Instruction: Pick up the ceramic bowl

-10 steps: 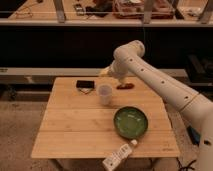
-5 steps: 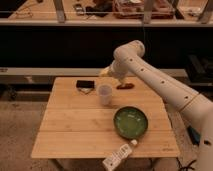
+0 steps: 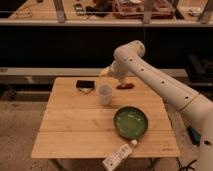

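Note:
The ceramic bowl (image 3: 131, 121) is wide and shallow, glossy green inside with a darker rim. It sits on the wooden table (image 3: 70, 130) at the front right. My gripper (image 3: 106, 73) hangs over the table's far edge, behind the small translucent white cup (image 3: 104, 94) and well behind the bowl. It holds nothing that I can see. The white arm runs from it up and off to the right.
A small black object (image 3: 85, 84) lies at the back of the table, left of the cup. A reddish object (image 3: 125, 86) lies at the back right. A white bottle (image 3: 119, 155) lies at the front edge. Dark shelving stands behind the table.

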Motion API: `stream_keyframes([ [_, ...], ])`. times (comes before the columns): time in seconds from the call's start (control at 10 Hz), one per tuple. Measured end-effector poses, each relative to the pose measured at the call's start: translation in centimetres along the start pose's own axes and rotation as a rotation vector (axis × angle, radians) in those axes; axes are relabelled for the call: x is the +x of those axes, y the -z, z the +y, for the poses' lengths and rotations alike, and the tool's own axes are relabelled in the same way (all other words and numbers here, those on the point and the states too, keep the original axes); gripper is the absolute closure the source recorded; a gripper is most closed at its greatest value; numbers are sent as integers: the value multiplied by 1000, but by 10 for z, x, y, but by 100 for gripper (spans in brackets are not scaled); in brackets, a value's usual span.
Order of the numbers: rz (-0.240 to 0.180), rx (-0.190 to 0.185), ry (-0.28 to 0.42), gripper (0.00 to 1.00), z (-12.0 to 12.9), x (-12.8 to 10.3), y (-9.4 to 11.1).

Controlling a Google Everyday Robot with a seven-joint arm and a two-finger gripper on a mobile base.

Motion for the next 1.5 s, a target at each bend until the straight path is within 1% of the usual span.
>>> stream_keyframes([
  [0.1,-8,5,-13,20,17,-6,6],
  [0.3,-33,11,-48,20,60,-26,17],
  [0.4,-64,9,-82,20,98,-48,22],
  [0.5,-98,8,-110,20,130,-69,23],
  [0.6,-128,6,-133,20,155,-85,21],
  [0.7,-158,-9,-157,20,184,-101,13],
  [0.8,-164,-12,-163,20,191,-105,12],
  [1.0,-166,-11,-158,20,188,-105,11],
  [1.3,-171,-12,-166,20,191,-105,10],
  [1.5,-214,-4,-203,20,209,-112,-10],
])
